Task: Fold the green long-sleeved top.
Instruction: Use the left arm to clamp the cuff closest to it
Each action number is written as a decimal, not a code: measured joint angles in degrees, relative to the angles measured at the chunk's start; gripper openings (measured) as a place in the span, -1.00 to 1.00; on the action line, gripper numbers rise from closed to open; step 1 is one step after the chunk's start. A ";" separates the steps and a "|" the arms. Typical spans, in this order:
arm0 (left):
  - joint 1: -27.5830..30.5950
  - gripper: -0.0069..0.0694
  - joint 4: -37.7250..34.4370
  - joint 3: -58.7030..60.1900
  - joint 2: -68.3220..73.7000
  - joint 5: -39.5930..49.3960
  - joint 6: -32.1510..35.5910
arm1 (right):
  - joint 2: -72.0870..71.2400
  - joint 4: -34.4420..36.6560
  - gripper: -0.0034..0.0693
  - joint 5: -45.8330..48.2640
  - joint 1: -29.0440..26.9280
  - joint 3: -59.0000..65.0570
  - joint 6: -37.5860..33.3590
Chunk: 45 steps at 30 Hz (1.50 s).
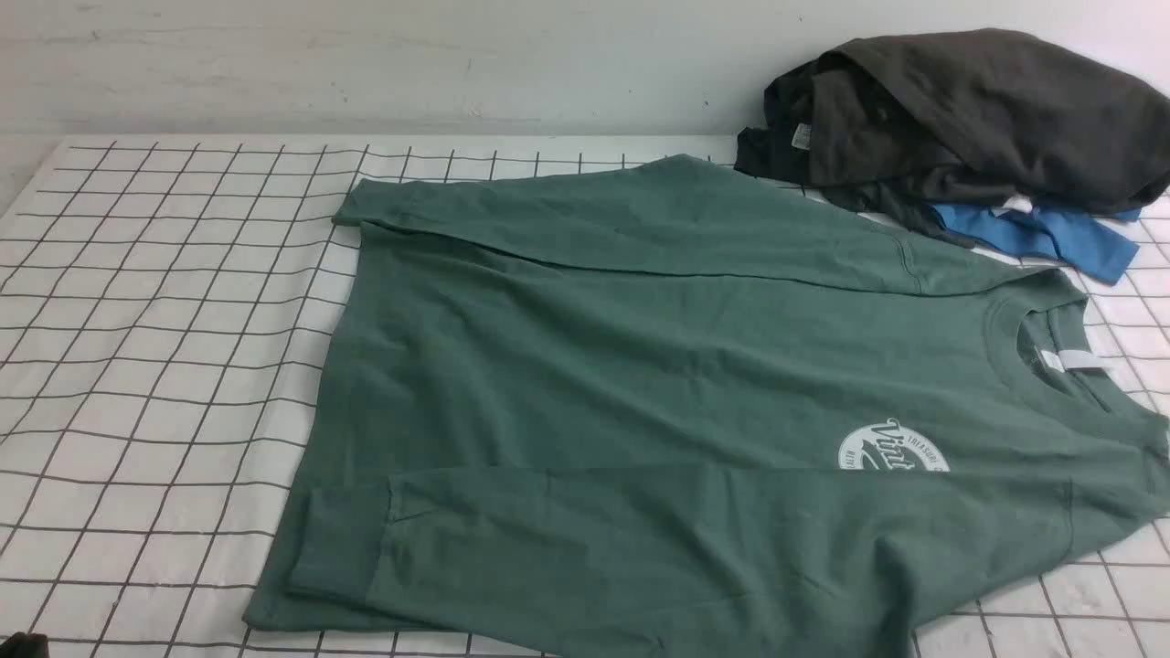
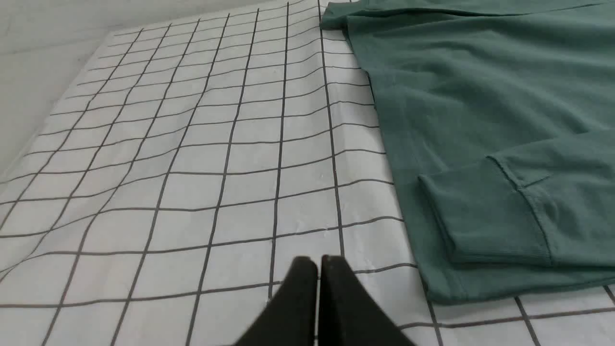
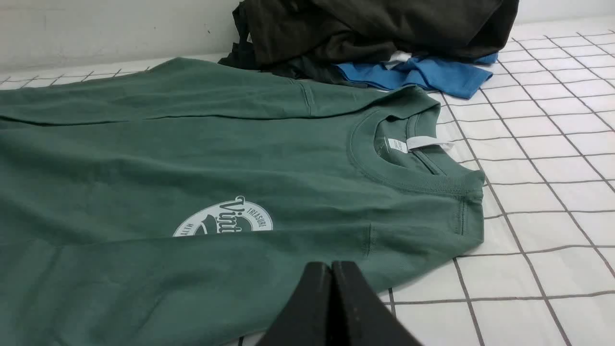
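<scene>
One green long-sleeved top point(image 1: 640, 366) flat on checked cloth point(image 1: 164, 320), beside dark garments point(image 1: 969, 110)

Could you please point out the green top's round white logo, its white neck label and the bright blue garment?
Round white logo point(image 1: 891, 448): front view, on its lettering.
White neck label point(image 1: 1074, 362): front view, on its middle.
Bright blue garment point(image 1: 1033, 233): front view, exposed fabric.

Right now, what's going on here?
A two-armed robot is folding the green top, which lies flat on the checked cloth with both sleeves laid across its body. Neither tool holds anything: the left tool is shut beside the hem, the right tool shut near the shoulder. Dark clothes and a blue garment are piled behind it.
</scene>
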 joint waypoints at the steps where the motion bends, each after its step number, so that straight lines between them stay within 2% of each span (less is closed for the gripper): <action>1: 0.00 -0.84 0.00 0.00 0.00 0.00 0.00 | 0.00 0.00 -0.94 0.00 0.00 0.00 0.00; 36: 0.00 -0.84 0.27 0.00 0.00 -0.35 2.07 | 0.00 -0.78 -0.94 -0.82 0.00 0.00 0.00; 41: 0.00 -0.84 0.15 0.19 0.00 -3.10 2.07 | 0.00 -1.16 -0.94 -8.71 0.00 0.30 0.00; 45: 0.00 -0.84 0.15 0.26 0.00 -14.27 2.07 | 0.00 -1.42 -0.94 -21.16 0.00 0.30 0.00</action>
